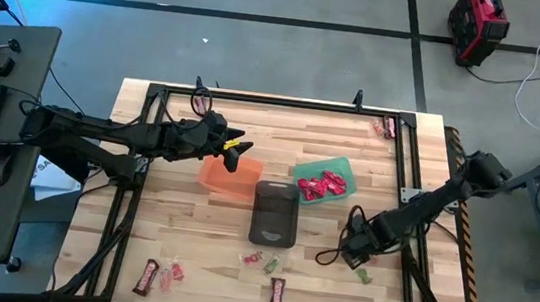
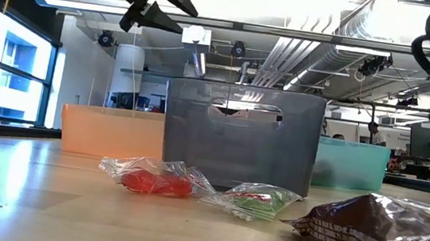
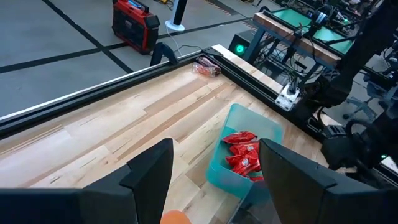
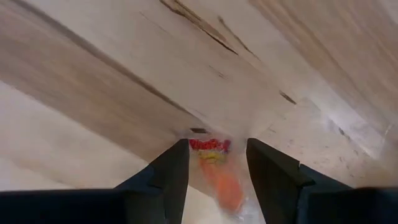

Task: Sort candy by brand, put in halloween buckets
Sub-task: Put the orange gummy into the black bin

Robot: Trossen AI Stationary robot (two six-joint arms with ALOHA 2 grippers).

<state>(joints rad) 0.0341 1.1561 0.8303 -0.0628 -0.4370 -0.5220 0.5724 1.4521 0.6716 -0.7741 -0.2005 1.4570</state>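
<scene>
On my worktop (image 1: 191, 233) the three buckets sit at centre: orange bucket (image 1: 228, 178) at nine o'clock of the grey bucket (image 1: 275, 213), green bucket (image 1: 324, 180) at one o'clock of it, already holding red candy (image 3: 242, 149). My left end effector (image 1: 237, 147) hovers over the orange bucket, fingers wide and empty. My right end effector (image 4: 214, 171) is down at the worktop at three o'clock of the grey bucket, fingers partly apart and straddling a clear-wrapped orange-red candy (image 4: 219, 174); I cannot tell whether it is gripped. I judge this the pick step. Next I would close, lift, and carry it to its matching bucket. Loose candies (image 1: 263, 262) remain toward six o'clock.
</scene>
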